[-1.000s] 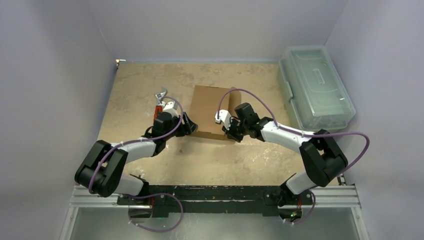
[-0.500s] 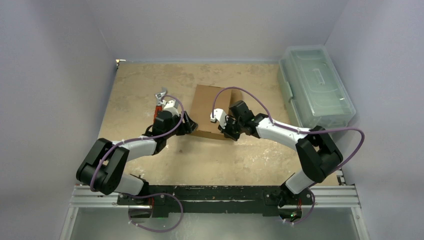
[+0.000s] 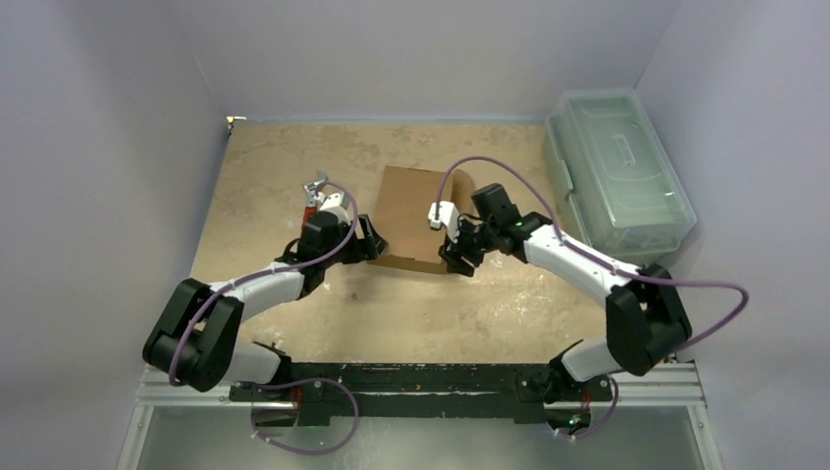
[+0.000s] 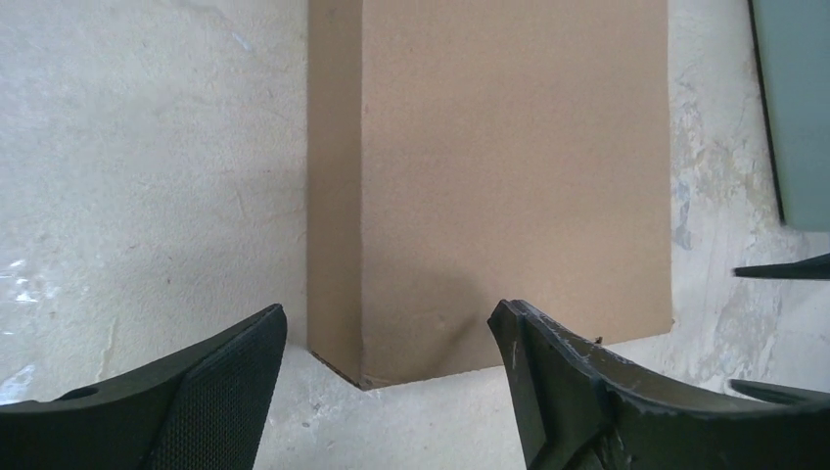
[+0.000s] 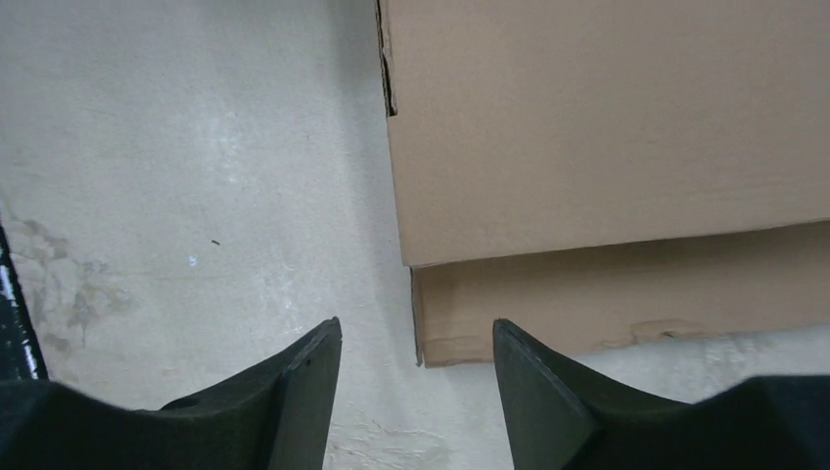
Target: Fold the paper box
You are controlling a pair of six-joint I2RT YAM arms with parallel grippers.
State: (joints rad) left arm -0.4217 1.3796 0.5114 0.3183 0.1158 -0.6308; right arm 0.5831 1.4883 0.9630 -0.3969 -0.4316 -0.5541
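Note:
The paper box (image 3: 411, 206) is a plain brown cardboard box lying flat in the middle of the table, its lid down. My left gripper (image 3: 372, 245) sits at its near left corner. In the left wrist view that gripper (image 4: 387, 328) is open, and the box (image 4: 509, 166) corner lies just ahead of the gap, untouched. My right gripper (image 3: 453, 253) is at the near right corner. In the right wrist view it (image 5: 416, 338) is open too, with the box (image 5: 607, 117) corner just beyond the fingertips and nothing held.
A pale-green translucent plastic bin (image 3: 617, 171) stands at the back right by the wall; its edge (image 4: 798, 98) shows in the left wrist view. Grey walls close in the table on three sides. A metal rail (image 3: 421, 387) runs along the near edge.
The right arm rose a little at the box's near right corner, where its jaws now stand apart. The left arm has barely shifted.

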